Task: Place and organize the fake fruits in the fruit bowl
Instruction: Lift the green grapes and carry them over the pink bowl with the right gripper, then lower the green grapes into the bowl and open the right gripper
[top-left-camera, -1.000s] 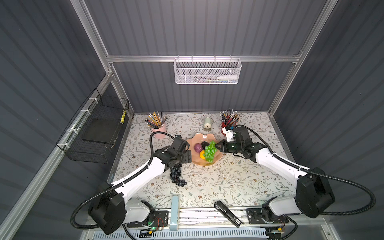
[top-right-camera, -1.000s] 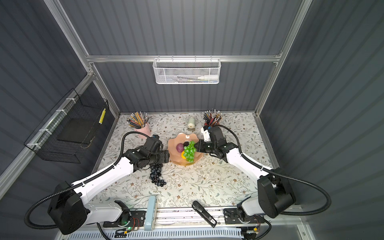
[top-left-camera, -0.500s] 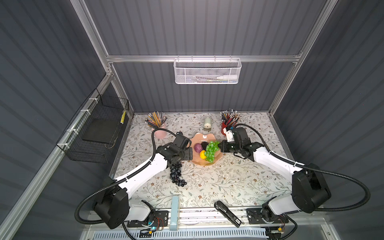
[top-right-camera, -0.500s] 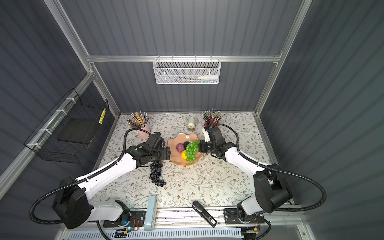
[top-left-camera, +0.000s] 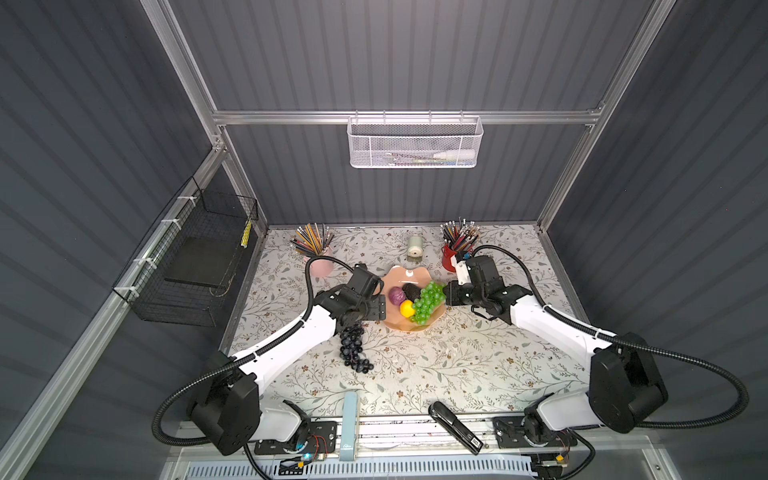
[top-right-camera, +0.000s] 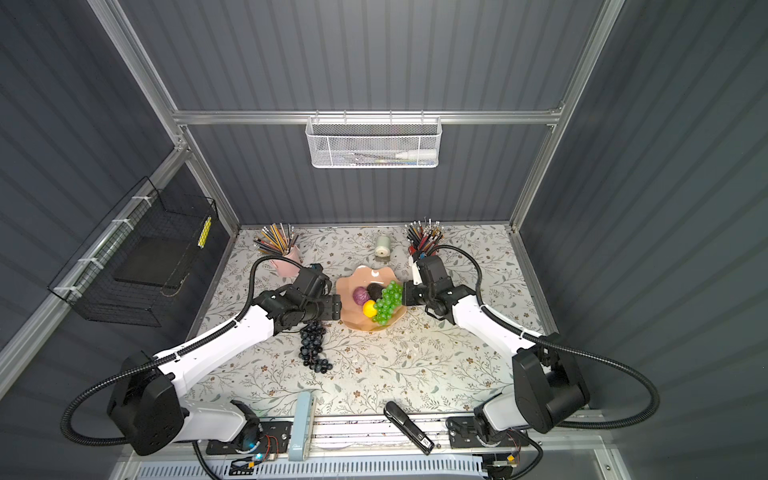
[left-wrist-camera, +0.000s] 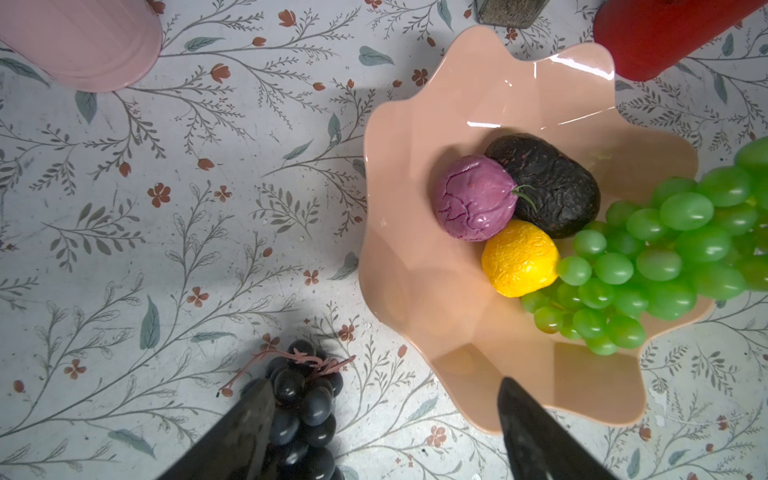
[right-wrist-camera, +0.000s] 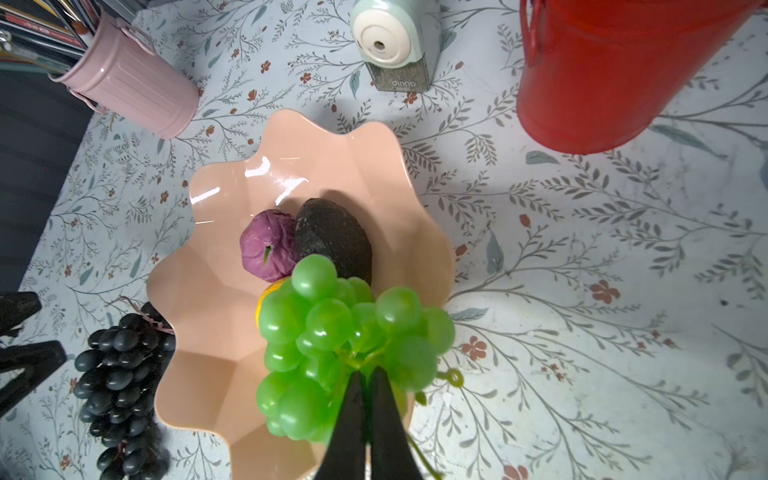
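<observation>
Three in glossy peach-pink scalloped bowl (left-wrist-camera: 399, 291): round purple fruit (left-wrist-camera: 476, 203), bumpy dark avocado (left-wrist-camera: 552, 187), yellow lemon (left-wrist-camera: 519, 259). Green grape bunch (right-wrist-camera: 332, 332) over rim, stem pinched by right gripper (right-wrist-camera: 365, 374). Blue-black grape bunch (left-wrist-camera: 303, 411) outside, under spread left gripper (left-wrist-camera: 382, 384).

A pale tabletop printed with leafy sprigs and small red flowers (top-left-camera: 457, 365) carries it all. Toward the back left corner stands a pink ribbed metal pencil cup (top-left-camera: 322, 266) crammed with coloured pencils (top-left-camera: 311, 240). Toward the back right stands a glossy red metal cup (top-left-camera: 449, 257), also full of pencils. Between them, near the back edge, sits a pale green pencil sharpener (top-left-camera: 414, 248). A black stapler (top-left-camera: 455, 426) and a pale blue flat bar (top-left-camera: 350, 419) lie at the front edge. A white mesh basket (top-left-camera: 413, 143) hangs on the back wall and a black wire basket (top-left-camera: 195, 262) on the left wall.
</observation>
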